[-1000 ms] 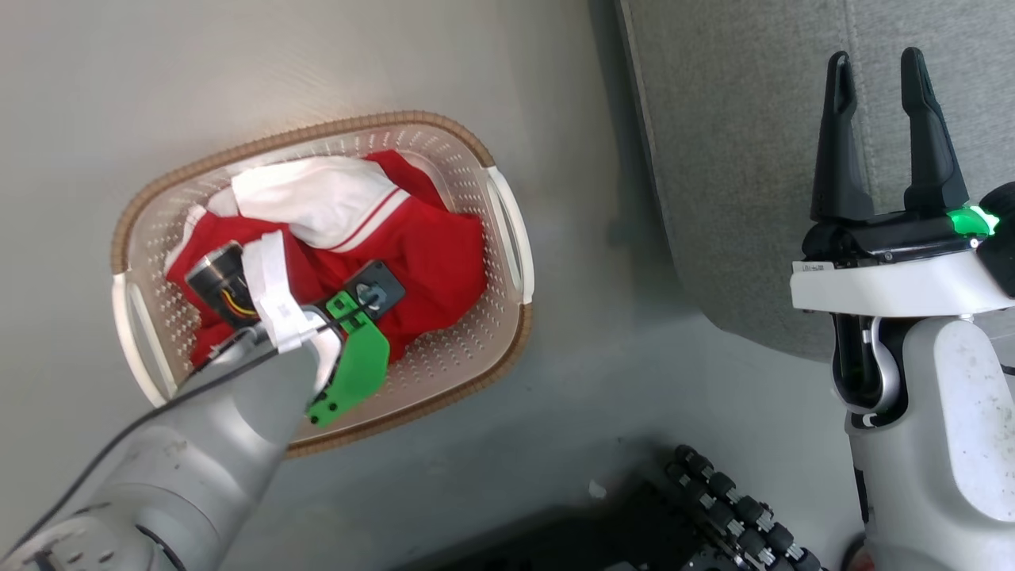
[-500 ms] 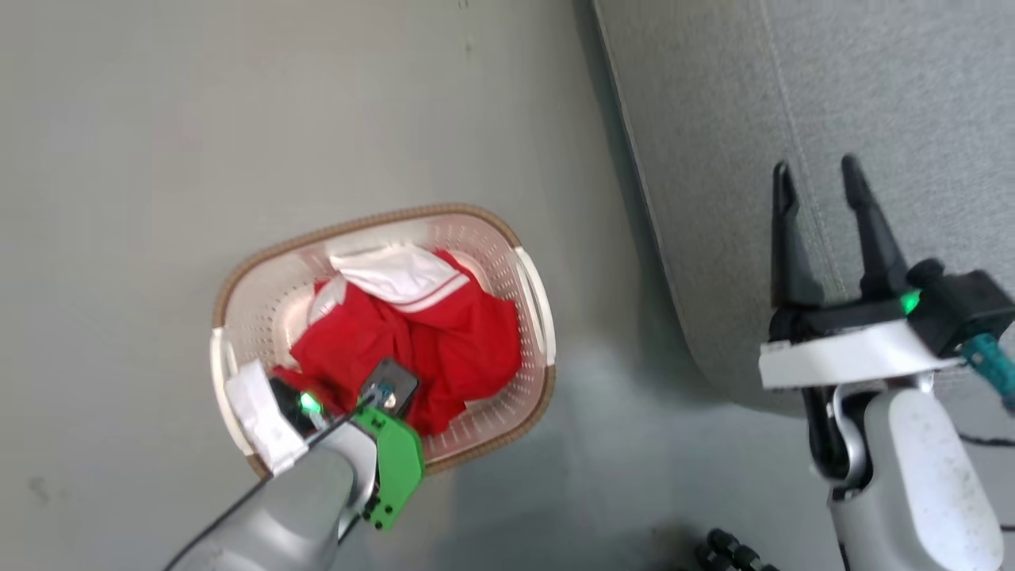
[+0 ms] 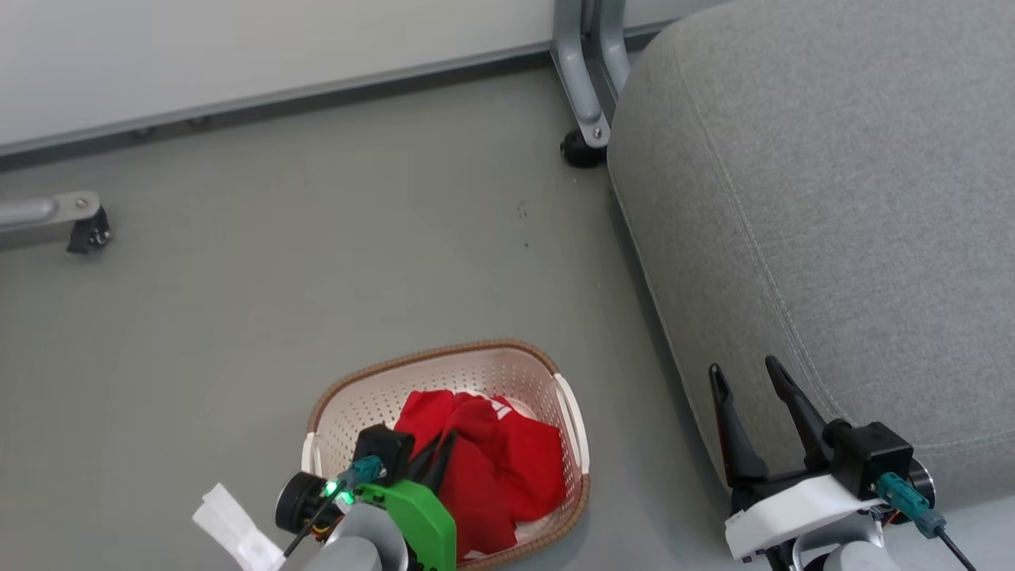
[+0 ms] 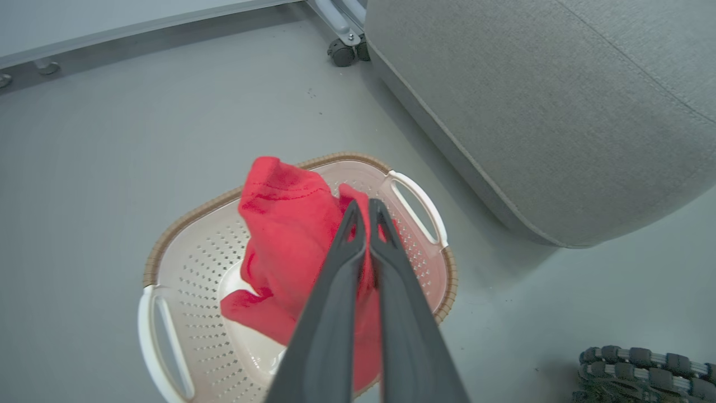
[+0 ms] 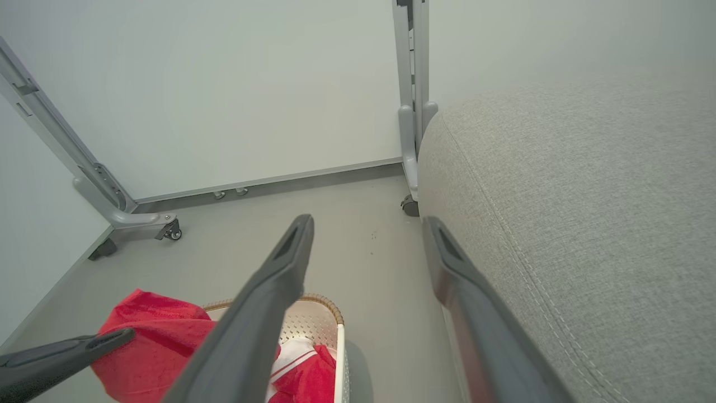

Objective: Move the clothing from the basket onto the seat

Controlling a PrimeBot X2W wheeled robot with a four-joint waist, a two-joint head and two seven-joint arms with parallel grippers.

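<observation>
Clothing (image 4: 279, 224) between clamped left fingers (image 4: 335, 291), above basket (image 4: 207, 263)

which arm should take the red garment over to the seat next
Left. The left gripper is shut on the garment, held up over the basket. The right gripper is open and empty beside the seat.

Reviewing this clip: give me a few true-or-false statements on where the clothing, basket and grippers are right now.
1. The left gripper has its jaws shut on a red garment. True.
2. The right gripper holds a garment. False: its jaws stand open and empty.
3. The basket stands on the seat. False: it stands on the floor beside the seat.
4. Striped-trim fabric lies in the basket. True.
</observation>
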